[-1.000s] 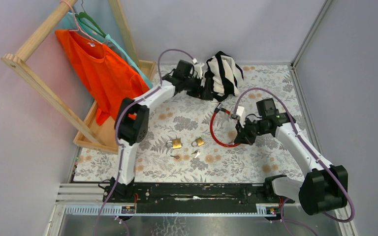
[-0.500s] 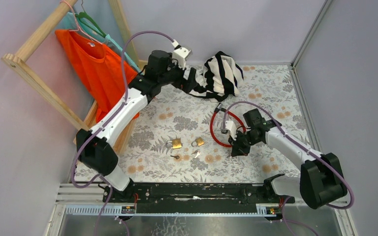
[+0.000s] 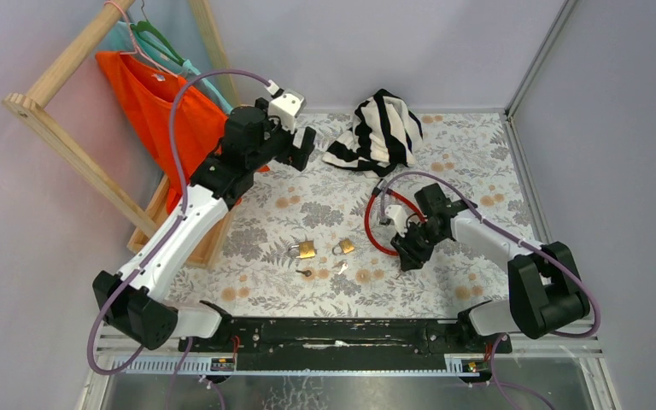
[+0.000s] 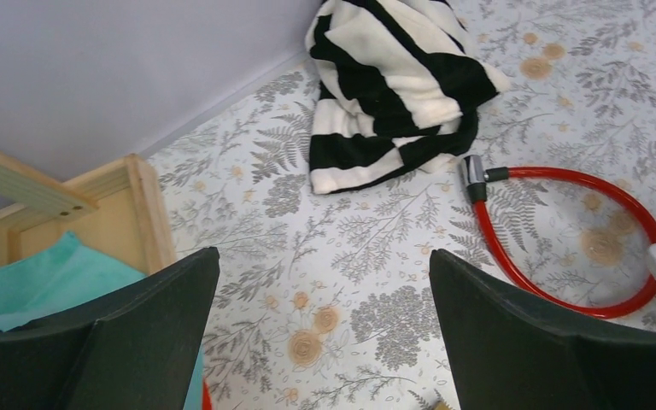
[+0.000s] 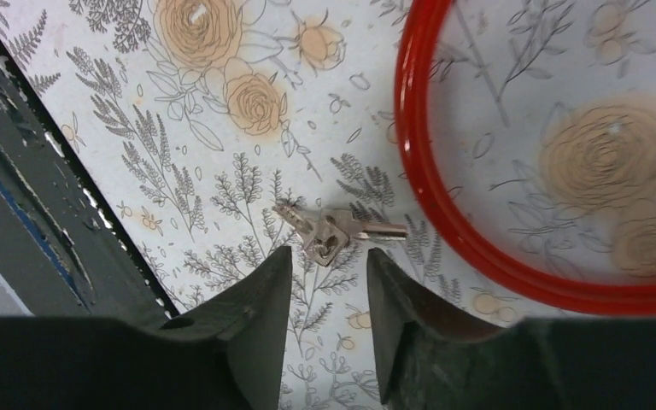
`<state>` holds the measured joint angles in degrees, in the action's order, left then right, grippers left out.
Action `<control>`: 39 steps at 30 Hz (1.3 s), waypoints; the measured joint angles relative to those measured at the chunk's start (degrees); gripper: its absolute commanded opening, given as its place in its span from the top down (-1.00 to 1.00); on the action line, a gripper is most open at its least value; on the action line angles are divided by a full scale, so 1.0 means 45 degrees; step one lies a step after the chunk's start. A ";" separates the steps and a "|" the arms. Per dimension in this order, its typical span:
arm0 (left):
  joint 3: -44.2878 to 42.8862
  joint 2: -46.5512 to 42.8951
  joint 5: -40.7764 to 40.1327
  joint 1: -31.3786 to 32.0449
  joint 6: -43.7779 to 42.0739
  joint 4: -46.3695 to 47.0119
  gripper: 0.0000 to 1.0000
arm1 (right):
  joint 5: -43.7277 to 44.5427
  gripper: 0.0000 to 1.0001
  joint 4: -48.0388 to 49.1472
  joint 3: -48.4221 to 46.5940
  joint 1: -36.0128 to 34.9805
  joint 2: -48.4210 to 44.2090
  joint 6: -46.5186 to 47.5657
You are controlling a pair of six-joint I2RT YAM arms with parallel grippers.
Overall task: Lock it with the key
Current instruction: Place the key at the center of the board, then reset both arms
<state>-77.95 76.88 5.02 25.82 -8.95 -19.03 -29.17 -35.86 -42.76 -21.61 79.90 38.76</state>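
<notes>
A bunch of silver keys [image 5: 335,231] lies flat on the floral mat just outside the red cable lock [image 5: 444,205]. My right gripper [image 5: 329,254] hovers low over the keys, its jaws partly open and nothing between them. From above, the right gripper [image 3: 407,259] sits at the near edge of the red cable lock [image 3: 374,232]. Two brass padlocks [image 3: 306,249] [image 3: 344,247] and two small keys [image 3: 306,273] [image 3: 340,267] lie mid-mat. My left gripper [image 3: 301,145] hangs wide open and empty over the mat's far left, and the left wrist view shows the striped cloth and the red cable lock on the mat.
A black-and-white striped cloth [image 3: 380,128] is bunched at the back. A wooden clothes rack [image 3: 68,137] with an orange shirt [image 3: 171,120] stands on the left, its wooden base [image 4: 147,213] near the left gripper. The black base rail [image 3: 342,333] runs along the near edge.
My left arm drew back from the striped cloth toward the left, gripper wide open. My right gripper slid to the near edge of the red loop and its jaws opened from shut.
</notes>
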 measured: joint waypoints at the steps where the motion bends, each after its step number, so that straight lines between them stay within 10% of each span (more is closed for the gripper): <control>1: 0.0019 -0.0102 -0.0180 -0.0005 -0.0029 0.0000 -1.00 | 0.0053 -0.27 -0.0029 -0.0189 0.0000 0.0015 -0.0068; 10: 0.0044 -0.0772 -0.0937 -0.0005 -0.0189 -0.0733 -1.00 | 0.1078 -1.00 -0.0913 -0.1622 -0.0010 -0.0782 -0.0476; 30: 0.0831 -0.1622 -0.2220 -0.0005 0.0296 -0.2293 -1.00 | 0.5722 -0.98 -0.1457 -0.7465 -0.0010 -0.1117 -0.2958; 39: 0.2720 -0.1904 -0.2278 -0.0019 0.0374 -0.1511 -1.00 | 0.6819 -0.98 0.0034 -0.6484 0.0029 -0.1175 -0.3497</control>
<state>-65.71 68.31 -5.23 25.74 -7.27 -25.82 1.52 -35.70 -71.94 -21.47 74.61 23.03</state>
